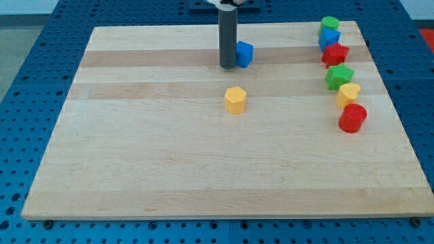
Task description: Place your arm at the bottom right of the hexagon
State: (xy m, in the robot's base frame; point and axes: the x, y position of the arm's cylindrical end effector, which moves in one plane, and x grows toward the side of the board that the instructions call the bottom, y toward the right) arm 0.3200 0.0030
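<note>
A yellow hexagon (235,99) sits near the middle of the wooden board (169,169). My tip (227,66) rests on the board above the hexagon and slightly to its left, about a block's length away. A small blue block (244,53) touches the rod's right side. My tip is not touching the hexagon.
A column of blocks runs down the board's right side: a green cylinder (329,25), a blue block (329,38), a red star (334,54), a green star (339,76), a yellow block (348,94) and a red cylinder (352,118).
</note>
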